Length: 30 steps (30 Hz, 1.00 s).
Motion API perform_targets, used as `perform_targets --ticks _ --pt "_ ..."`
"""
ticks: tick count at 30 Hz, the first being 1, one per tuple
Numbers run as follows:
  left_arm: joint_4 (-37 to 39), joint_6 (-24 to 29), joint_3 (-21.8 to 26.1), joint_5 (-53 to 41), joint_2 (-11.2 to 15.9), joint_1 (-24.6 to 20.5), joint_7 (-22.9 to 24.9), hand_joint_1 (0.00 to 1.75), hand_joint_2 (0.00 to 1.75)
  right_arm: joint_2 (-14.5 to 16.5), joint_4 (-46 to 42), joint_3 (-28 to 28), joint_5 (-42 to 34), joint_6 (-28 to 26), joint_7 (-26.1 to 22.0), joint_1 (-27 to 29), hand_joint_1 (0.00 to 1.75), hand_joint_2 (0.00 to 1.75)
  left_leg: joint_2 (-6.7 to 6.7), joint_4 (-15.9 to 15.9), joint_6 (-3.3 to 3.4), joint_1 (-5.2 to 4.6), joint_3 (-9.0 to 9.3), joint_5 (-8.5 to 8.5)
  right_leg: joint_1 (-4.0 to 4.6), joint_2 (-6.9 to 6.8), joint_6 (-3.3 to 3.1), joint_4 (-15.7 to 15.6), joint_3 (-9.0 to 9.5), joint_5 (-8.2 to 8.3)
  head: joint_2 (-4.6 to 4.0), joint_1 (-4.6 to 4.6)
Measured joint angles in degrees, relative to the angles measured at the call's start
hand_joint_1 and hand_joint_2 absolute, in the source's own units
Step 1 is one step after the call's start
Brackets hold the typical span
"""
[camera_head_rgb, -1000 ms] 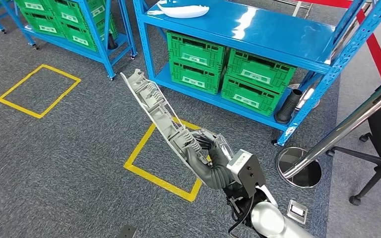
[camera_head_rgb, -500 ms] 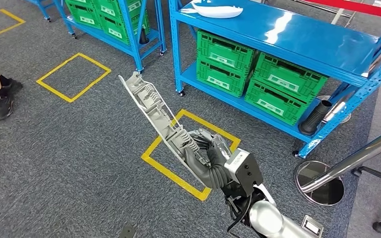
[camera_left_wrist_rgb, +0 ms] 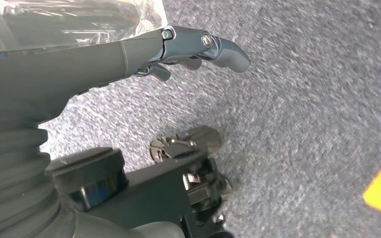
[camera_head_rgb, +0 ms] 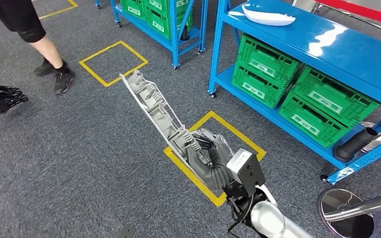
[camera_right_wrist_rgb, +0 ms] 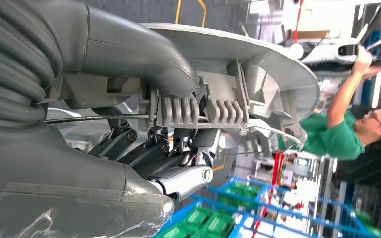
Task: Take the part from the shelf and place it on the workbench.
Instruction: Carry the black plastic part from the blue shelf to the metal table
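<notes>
A long grey ribbed plastic part [camera_head_rgb: 154,106] slants up and to the left above the carpet. My right hand [camera_head_rgb: 211,158] grips its lower end, fingers wrapped into the ribs. In the right wrist view the same part [camera_right_wrist_rgb: 238,64] lies across my right hand [camera_right_wrist_rgb: 144,148], with the thumb on one side and the darker fingers on the other. My left hand [camera_left_wrist_rgb: 178,47] hangs over the grey carpet with its fingers stretched out and nothing in it.
A blue shelf [camera_head_rgb: 337,44] at the right carries green crates [camera_head_rgb: 265,62] and a white part [camera_head_rgb: 268,17]. A person's legs [camera_head_rgb: 44,49] stand at the upper left. Yellow floor squares [camera_head_rgb: 113,62], a black hose [camera_head_rgb: 354,144] and a steel post base [camera_head_rgb: 347,218] lie nearby.
The camera has turned left: shelves and floor marks slid to the right, and a person's legs came into view. The part stays in my right hand at the same tilt.
</notes>
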Motion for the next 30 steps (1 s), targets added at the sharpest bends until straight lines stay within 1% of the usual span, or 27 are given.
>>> perform_targets --ticks 2,3,5,6,7,8,9,10,11,13,14,15,16,17,18,19,20,21,22,23,24,25,26,27,28,29,30 --pt "0.0 0.0 0.0 0.0 0.0 0.1 0.0 0.0 1.75 0.0 0.0 0.0 0.0 0.1 0.0 -0.1 1.75 1.75 -1.23 0.0 -0.74 0.21 -0.66 0.39 -0.01 -0.89 -0.36 -0.7 0.12 -0.14 0.0 0.0" --pt "0.0 0.0 -0.1 -0.1 0.0 0.3 0.0 0.0 1.75 0.1 0.0 0.0 0.0 0.1 0.0 -0.1 1.75 1.75 -0.9 0.1 -1.07 0.14 -0.9 0.23 -0.11 -1.57 -0.61 -0.9 0.21 -0.02 0.0 -0.03" --pt "0.1 0.0 -0.3 -0.2 0.0 0.3 0.0 0.0 1.75 0.1 0.0 0.0 0.0 0.1 0.1 -0.1 1.75 1.75 1.81 2.8 -1.67 -0.08 -2.23 -1.68 -0.38 -3.2 -1.16 -1.5 0.57 0.2 0.0 -0.5" --pt "0.1 0.0 -0.4 -0.2 0.0 0.2 0.0 0.0 1.75 0.1 0.0 -0.1 0.0 0.1 0.2 -0.1 1.75 1.75 3.69 5.9 -1.98 -0.12 -3.59 -3.33 -0.31 -4.05 -1.34 -1.6 0.68 0.19 0.0 -0.76" --pt "0.1 0.0 -0.4 -0.2 0.0 0.1 0.0 0.0 1.75 0.1 0.0 -0.1 0.0 0.1 0.2 -0.1 1.75 1.75 4.78 9.6 -2.23 0.01 -5.26 -4.99 -0.27 -4.96 -1.48 -1.5 0.72 0.13 0.0 -0.99" --pt "0.1 0.0 -0.5 -0.2 0.0 0.0 0.0 0.0 1.75 0.1 0.0 -0.1 0.0 0.1 0.2 -0.1 1.75 1.75 5.28 12.8 -2.44 0.15 -6.69 -6.08 -0.23 -5.83 -1.55 -1.5 0.75 0.05 0.0 -1.01" --pt "0.1 0.0 -0.5 -0.2 0.0 0.1 0.0 0.0 1.75 0.1 0.0 -0.1 0.0 0.1 0.3 -0.1 1.75 1.75 5.49 14.5 -2.57 0.26 -7.4 -6.25 -0.21 -6.68 -1.56 -1.5 0.79 -0.04 0.0 -1.03" --pt "0.1 0.0 -0.6 -0.3 0.0 0.1 0.0 0.0 1.75 0.1 0.0 -0.1 0.0 0.1 0.3 -0.1 1.75 1.75 5.61 14.2 -2.63 0.34 -7.07 -5.38 -0.2 -7.45 -1.51 -1.5 0.87 -0.13 0.0 -1.04" --pt "0.1 0.1 -0.7 -0.3 0.0 0.1 0.1 0.0 1.75 0.1 0.0 -0.1 0.0 0.1 0.4 -0.1 1.75 1.75 5.88 11.6 -2.59 0.37 -5.68 -3.66 -0.21 -8.15 -1.4 -1.5 1.0 -0.25 0.0 -1.06" --pt "0.1 0.1 -0.8 -0.4 0.1 0.0 0.1 0.0 1.75 0.1 0.0 -0.1 0.0 0.2 0.4 -0.1 1.75 1.75 8.08 4.2 -2.2 0.01 -1.8 -0.5 -0.01 -9.42 -0.98 -1.5 1.36 -0.58 0.0 -1.08" --pt "0.1 0.2 -0.9 -0.5 0.0 -0.1 0.1 0.0 1.75 0.1 0.0 -0.1 0.0 0.3 0.4 -0.1 1.75 1.75 9.21 1.5 -1.79 -0.27 -0.44 0.15 0.17 -9.99 -0.71 -1.4 1.47 -0.71 0.0 -1.08" --pt "0.1 0.2 -0.9 -0.6 0.0 -0.1 0.1 0.0 1.75 0.1 0.0 -0.1 0.0 0.3 0.4 -0.1 1.75 1.75 9.97 0.1 -1.37 -0.55 0.21 0.21 0.35 -10.56 -0.44 -1.4 1.55 -0.8 0.0 -1.04" --pt "0.2 0.2 -0.9 -0.7 0.0 -0.1 0.1 0.0 1.75 0.1 0.0 -0.1 0.0 0.3 0.4 -0.1 1.75 1.75 9.91 -0.2 -0.97 -0.8 0.25 0.01 0.5 -11.17 -0.21 -1.5 1.61 -0.83 0.0 -1.0" --pt "0.2 0.3 -0.9 -0.7 0.0 0.0 0.1 0.0 1.75 0.1 0.0 -0.1 0.0 0.3 0.4 -0.1 1.75 1.75 9.3 -0.4 -0.56 -0.78 0.2 -0.01 0.5 -11.79 0.03 -1.6 1.74 -0.87 0.0 -0.96" --pt "0.2 0.5 -0.9 -0.8 0.1 0.2 0.1 0.0 1.75 0.1 0.0 -0.1 0.0 0.2 0.5 -0.1 1.75 1.75 8.66 -0.5 -0.25 -0.68 0.17 0.1 0.41 -11.7 0.31 -1.5 1.86 -1.16 0.0 -0.91" --pt "0.2 0.7 -0.9 -0.8 0.1 0.2 0.1 0.0 1.75 0.1 0.0 -0.1 0.0 0.2 0.5 -0.2 1.75 1.75 8.04 -0.7 0.05 -0.53 0.19 0.22 0.28 -10.62 0.52 -0.9 1.69 -1.83 0.0 -0.87" --pt "0.2 1.0 -1.0 -0.9 0.1 0.2 0.1 0.0 1.75 0.1 0.0 -0.1 0.0 0.2 0.5 -0.2 1.75 1.75 7.44 -0.8 0.4 -0.34 0.22 0.34 0.16 -8.95 0.69 0.9 0.96 -3.1 0.0 -0.74" --pt "0.2 1.2 -1.0 -1.0 0.1 0.2 0.1 0.0 1.75 0.1 0.0 -0.1 0.0 0.2 0.5 -0.1 1.75 1.75 6.82 -0.9 0.64 -0.18 0.24 0.42 0.06 -6.99 0.76 3.8 -0.4 -4.8 0.0 -0.53" --pt "0.2 1.6 -1.0 -1.1 0.0 0.1 0.1 0.0 1.75 0.1 0.0 -0.1 0.0 0.2 0.5 0.0 1.75 1.75 6.13 -0.9 0.81 -0.17 0.21 0.45 0.06 -5.59 0.72 7.6 -2.27 -6.56 0.0 -0.34" --pt "0.2 1.9 -1.0 -1.3 0.0 0.0 0.1 0.0 1.75 0.1 0.0 -0.1 0.0 0.2 0.5 0.2 1.75 1.75 5.41 -0.8 0.93 -0.21 0.19 0.45 0.09 -5.02 0.68 11.4 -4.17 -7.87 0.0 -0.19" --pt "0.2 2.4 -1.1 -1.5 0.0 0.0 0.1 0.0 1.75 0.1 0.0 -0.1 0.0 0.2 0.5 0.3 1.75 1.75 4.63 -0.8 0.96 -0.25 0.19 0.45 0.11 -4.84 0.63 13.9 -5.53 -8.23 0.0 -0.12" --pt "0.3 2.9 -1.2 -1.7 0.0 0.1 0.1 0.0 1.75 0.1 0.0 -0.1 0.0 0.2 0.5 0.5 1.75 1.75 3.81 -0.7 0.97 -0.3 0.2 0.44 0.14 -4.77 0.53 14.4 -6.04 -7.45 0.0 -0.11" --pt "0.3 3.2 -1.3 -1.9 0.0 0.1 0.1 0.0 1.75 0.1 0.0 -0.1 0.0 0.2 0.5 0.5 1.75 1.75 2.94 -0.6 0.95 -0.31 0.21 0.43 0.14 -4.52 0.39 12.5 -5.46 -5.54 0.0 -0.1" --pt "0.3 3.6 -1.4 -2.2 0.0 0.0 0.1 0.0 1.75 0.1 0.0 -0.1 0.0 0.1 0.5 0.6 1.75 1.75 2.07 -0.4 0.89 -0.29 0.2 0.39 0.11 -3.85 0.22 9.0 -4.13 -3.06 0.0 -0.09" --pt "0.3 3.9 -1.5 -2.4 -0.1 0.0 0.0 0.0 1.75 0.1 0.0 -0.1 0.1 0.1 0.5 0.6 1.75 1.75 1.25 -0.2 0.73 -0.31 0.08 0.35 0.01 -2.43 0.06 5.4 -2.67 -1.14 0.0 -0.11" --pt "0.3 4.2 -1.6 -2.6 -0.1 -0.1 0.0 0.0 1.75 0.1 0.0 -0.1 0.1 0.1 0.5 0.6 1.75 1.75 0.46 0.0 0.51 -0.27 -0.16 0.36 -0.12 -1.13 0.03 2.2 -1.42 0.08 0.0 -0.18" --pt "0.3 4.6 -1.8 -2.8 -0.1 -0.1 -0.1 0.0 1.75 0.1 0.0 -0.1 0.3 0.0 0.6 0.7 1.75 1.75 -0.21 0.1 0.2 -0.16 -0.5 0.45 -0.15 -0.16 0.02 0.4 -0.74 0.49 0.0 -0.25"
